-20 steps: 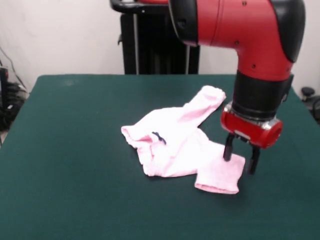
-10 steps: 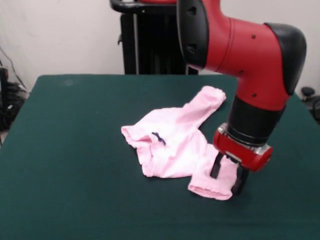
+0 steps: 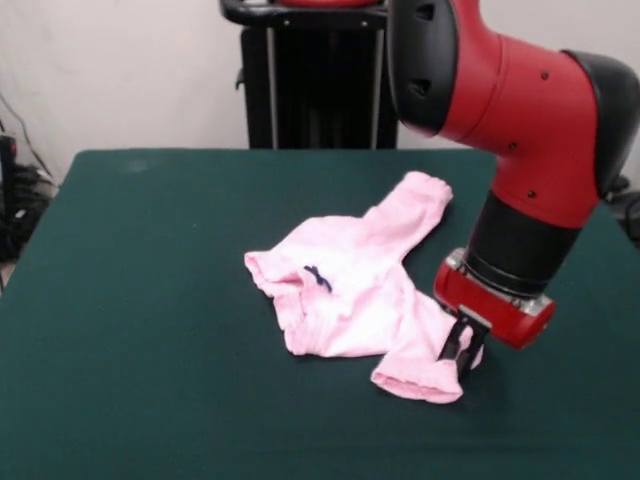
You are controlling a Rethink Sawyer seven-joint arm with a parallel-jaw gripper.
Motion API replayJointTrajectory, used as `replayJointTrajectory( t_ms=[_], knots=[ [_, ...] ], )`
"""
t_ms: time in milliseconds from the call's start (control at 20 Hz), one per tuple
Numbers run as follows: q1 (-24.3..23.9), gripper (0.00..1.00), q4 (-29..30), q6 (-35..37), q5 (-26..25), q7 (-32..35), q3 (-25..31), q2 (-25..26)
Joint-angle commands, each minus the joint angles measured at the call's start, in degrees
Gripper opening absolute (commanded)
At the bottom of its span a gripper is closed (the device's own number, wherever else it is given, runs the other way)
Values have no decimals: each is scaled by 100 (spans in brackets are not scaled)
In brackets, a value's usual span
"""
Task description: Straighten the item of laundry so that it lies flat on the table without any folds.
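Note:
The item of laundry (image 3: 340, 285) is a pale pink pair of baby pants, rumpled in the middle of the green table (image 3: 140, 310). A small dark bow (image 3: 317, 277) marks its waistband. One leg (image 3: 415, 205) stretches toward the back right. The other leg runs to the front right and ends in a cuff (image 3: 412, 383). My gripper (image 3: 461, 347) hangs from the red arm at the right edge of this front leg. Its black fingers stand close together, pinching the pink cloth just above the cuff.
The bulky red and black arm (image 3: 530, 120) hangs over the right part of the table. Dark cables (image 3: 15, 205) lie beyond the table's left edge. Open green cloth surrounds the garment on every side.
The gripper swung down and leftward onto the front leg and its fingers closed together on the cloth. The cuff slid a little to the left and bunched.

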Motion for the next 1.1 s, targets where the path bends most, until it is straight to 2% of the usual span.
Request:
replayJointTrajectory(
  t_ms=[50, 200, 350, 800, 1100],
  knots=[
    [439, 0, 904, 1101, 286, 1558, -374, -408],
    [576, 0, 1403, 1001, 313, 1538, -315, -676],
    [908, 0, 1654, 720, 401, 2019, -577, -518],
    [1975, 0, 1726, 532, 1066, 3526, -1670, 601],
    [2434, 0, 1430, 1031, 1544, 4494, -2198, 1507]
  ],
)
